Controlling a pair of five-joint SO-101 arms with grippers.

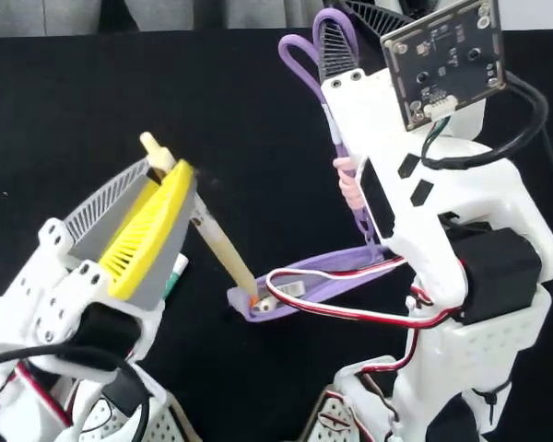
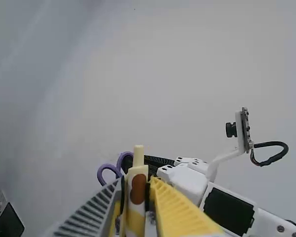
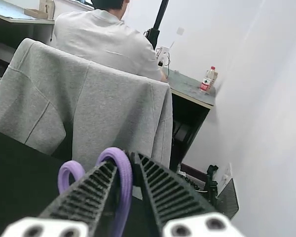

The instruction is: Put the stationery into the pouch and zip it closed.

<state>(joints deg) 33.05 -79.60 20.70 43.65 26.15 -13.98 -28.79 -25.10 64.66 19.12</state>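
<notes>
**Pouch** (image 1: 327,281): purple. We log it hanging above the black table (image 1: 120,92) between the two arms, with its open end towards the left arm. Red and white arm wires cross in front of it.

**Strap** (image 1: 300,64): purple loops rising from the pouch. The right gripper (image 1: 346,37) has its black ribbed fingers closed on one loop. The right wrist view shows that loop (image 3: 121,173) pinched at the right gripper (image 3: 124,165), with a second loop beside it.

**Pen** (image 1: 217,244): cream and tilted, its lower tip at the pouch's mouth. The left gripper (image 1: 166,175) is clamped on its upper part, one finger grey and one yellow. From the left wrist we add a brown patch on the pen (image 2: 137,190) where the left gripper (image 2: 137,182) grips it.

**Green-and-white item** (image 1: 177,272): on the table, partly hidden under the left gripper. We cannot tell what kind of item it is.

**Camera board** (image 1: 447,55): on the right arm. Its markings are too small for us to read.

**Background, right wrist view:** a grey garment (image 3: 89,108) over a chair, and a bottle (image 3: 208,79) on a desk. The bottle has a red label with print we cannot read.
</notes>
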